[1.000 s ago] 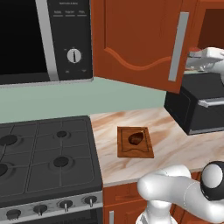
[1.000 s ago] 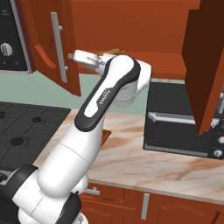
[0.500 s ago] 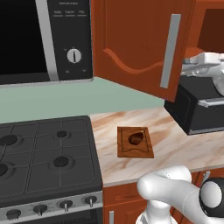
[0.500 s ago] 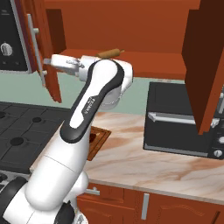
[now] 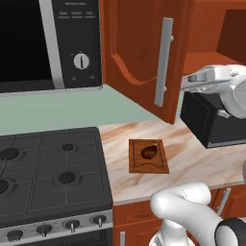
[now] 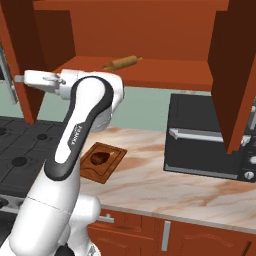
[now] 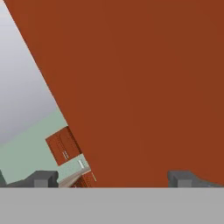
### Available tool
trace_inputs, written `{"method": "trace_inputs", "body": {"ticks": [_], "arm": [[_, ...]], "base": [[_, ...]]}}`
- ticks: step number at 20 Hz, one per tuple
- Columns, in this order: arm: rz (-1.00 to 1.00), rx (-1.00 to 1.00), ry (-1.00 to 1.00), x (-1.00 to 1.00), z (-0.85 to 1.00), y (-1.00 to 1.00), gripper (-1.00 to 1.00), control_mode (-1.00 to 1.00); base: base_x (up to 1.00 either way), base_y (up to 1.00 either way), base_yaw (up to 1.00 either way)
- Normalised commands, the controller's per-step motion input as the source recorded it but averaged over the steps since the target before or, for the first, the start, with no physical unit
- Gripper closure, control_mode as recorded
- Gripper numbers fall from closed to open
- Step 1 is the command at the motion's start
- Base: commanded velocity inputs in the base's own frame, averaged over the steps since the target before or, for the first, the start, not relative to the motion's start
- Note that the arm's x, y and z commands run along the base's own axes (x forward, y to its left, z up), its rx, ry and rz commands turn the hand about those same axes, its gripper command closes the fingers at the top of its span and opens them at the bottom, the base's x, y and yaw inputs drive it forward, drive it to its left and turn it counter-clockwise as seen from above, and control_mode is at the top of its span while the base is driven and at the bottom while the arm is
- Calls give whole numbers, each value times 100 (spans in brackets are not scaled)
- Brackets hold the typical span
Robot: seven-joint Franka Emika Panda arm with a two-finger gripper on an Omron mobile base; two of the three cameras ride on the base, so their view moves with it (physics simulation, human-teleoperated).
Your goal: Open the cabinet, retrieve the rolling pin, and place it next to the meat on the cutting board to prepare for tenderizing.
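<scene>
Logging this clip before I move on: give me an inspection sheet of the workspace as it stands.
Surface: marbled counter, right of the black stove.
Job's things: cabinet has both doors swung open; rolling pin lies on its shelf; meat sits on the cutting board.
Clutter: black toaster oven on the counter under the cabinet.
Tool: tool open, fingertips apart, close to the inner face of the left door; holding nothing.
Cables: nothing seen.
Surroundings: microwave above the stove; low cabinets below the counter.
</scene>
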Motion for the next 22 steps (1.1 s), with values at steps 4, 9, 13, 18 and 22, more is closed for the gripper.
{"method": "trace_inputs", "body": {"ticks": [4,9,13,18,22], "arm": [[8,0,0,-45,-8,69,-100,-100],[7,0,0,-35,-8,74,-100,-100],[6,0,0,-25,-8,73,-100,-100],[5,0,0,-12,-6,68,-100,-100],[4,0,0,0,-1,53,-100,-100]], "base": [[0,0,0],[0,0,0],[0,0,0],[0,0,0],[0,0,0]]}}
